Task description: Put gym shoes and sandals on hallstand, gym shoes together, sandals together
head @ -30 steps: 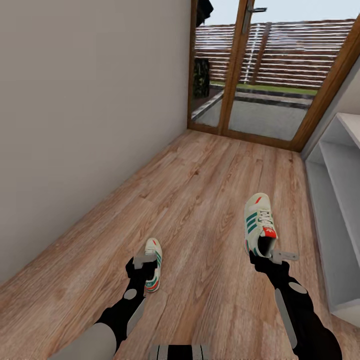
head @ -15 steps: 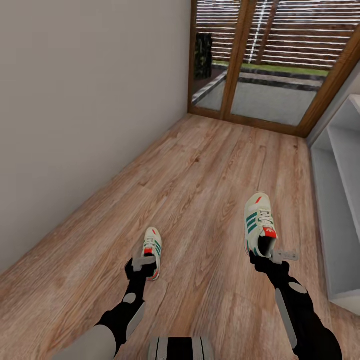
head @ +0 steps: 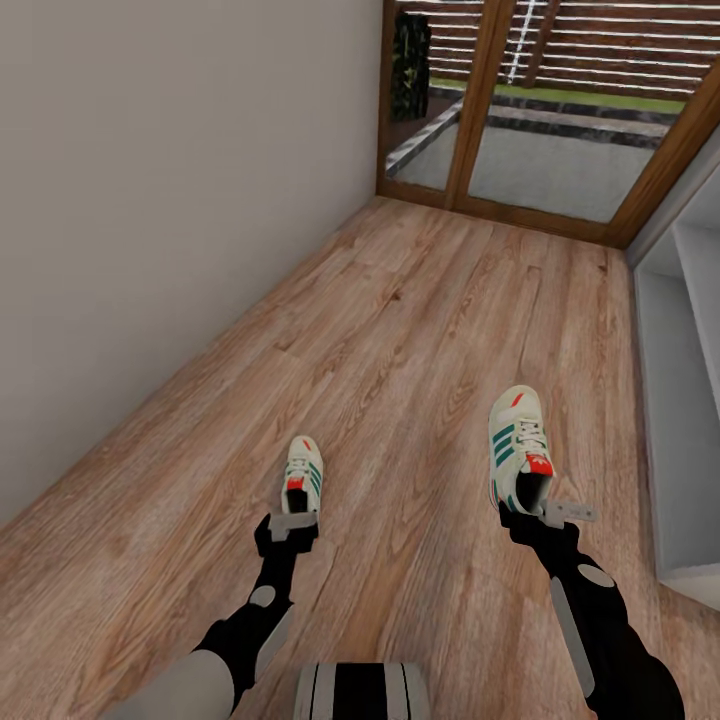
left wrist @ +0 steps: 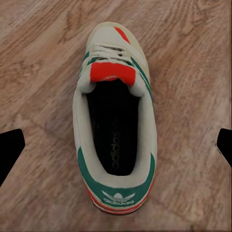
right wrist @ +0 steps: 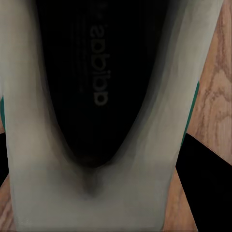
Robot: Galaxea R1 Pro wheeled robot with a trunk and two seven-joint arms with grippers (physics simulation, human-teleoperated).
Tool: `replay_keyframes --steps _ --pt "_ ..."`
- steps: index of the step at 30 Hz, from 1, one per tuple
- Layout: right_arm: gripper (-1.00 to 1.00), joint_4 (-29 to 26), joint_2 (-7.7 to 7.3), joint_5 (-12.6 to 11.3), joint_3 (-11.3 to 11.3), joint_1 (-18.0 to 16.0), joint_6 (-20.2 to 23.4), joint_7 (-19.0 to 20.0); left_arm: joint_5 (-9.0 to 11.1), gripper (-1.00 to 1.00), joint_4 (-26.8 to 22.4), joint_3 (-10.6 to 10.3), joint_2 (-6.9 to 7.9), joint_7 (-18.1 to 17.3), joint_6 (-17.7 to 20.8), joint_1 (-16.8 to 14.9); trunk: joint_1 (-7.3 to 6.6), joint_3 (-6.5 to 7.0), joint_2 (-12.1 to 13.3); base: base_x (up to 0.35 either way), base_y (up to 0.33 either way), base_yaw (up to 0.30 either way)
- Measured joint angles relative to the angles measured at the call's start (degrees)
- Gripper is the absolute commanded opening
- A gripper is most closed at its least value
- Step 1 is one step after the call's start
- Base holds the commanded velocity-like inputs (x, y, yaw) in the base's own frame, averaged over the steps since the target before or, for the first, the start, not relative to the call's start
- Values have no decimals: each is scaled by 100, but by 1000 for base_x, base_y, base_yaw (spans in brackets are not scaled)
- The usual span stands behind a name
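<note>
One gym shoe (head: 303, 468), off-white with green stripes and a red tongue, lies on the wood-plank corridor floor (head: 400, 330). My left gripper (head: 292, 522) hovers over its heel end, open. In the left wrist view the same gym shoe (left wrist: 116, 130) lies centred between the spread fingertips (left wrist: 9, 150), untouched. The other gym shoe (head: 520, 445) hangs toe-forward from my right gripper (head: 530, 510), which is shut on its heel. The right wrist view has that heel collar (right wrist: 96, 183) right at the lens, between dark fingers (right wrist: 203, 183). The sandals are out of view.
A plain grey wall (head: 150, 200) runs along the left. A wood-framed glass door (head: 540, 150) closes the far end. A pale grey open shelf unit (head: 680, 400) stands along the right edge; I cannot tell whether it is the hallstand.
The whole view has tilted down, so the door sits higher in the picture. The floor shoe now shows ahead of my left gripper instead of under it. The right shoe stays gripped.
</note>
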Motion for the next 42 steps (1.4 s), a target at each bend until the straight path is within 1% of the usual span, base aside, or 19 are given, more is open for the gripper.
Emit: replay_keyframes --steps 7,13,34,41,42 --pt "-100 0 0 -1 5 0 0 0 -3 100 -142 -39 -32 -1 -3 -5 0 -6 0 0 0 0" --pt "-100 -8 1 -2 1 0 0 1 -3 100 -241 -51 -29 -3 -6 -6 0 -17 0 0 0 0" --pt "-100 -44 8 -2 9 0 0 1 -9 100 -293 -45 -3 -3 -10 -8 54 -664 -28 0 0 0" --pt "-100 -80 6 -2 9 0 0 1 -9 100 -411 -44 -1 -5 -10 -8 72 -832 -37 0 0 0" --pt "-100 -84 5 -1 9 0 0 1 -10 100 -414 -44 -1 -5 -10 -8 72 -833 -38 0 0 0"
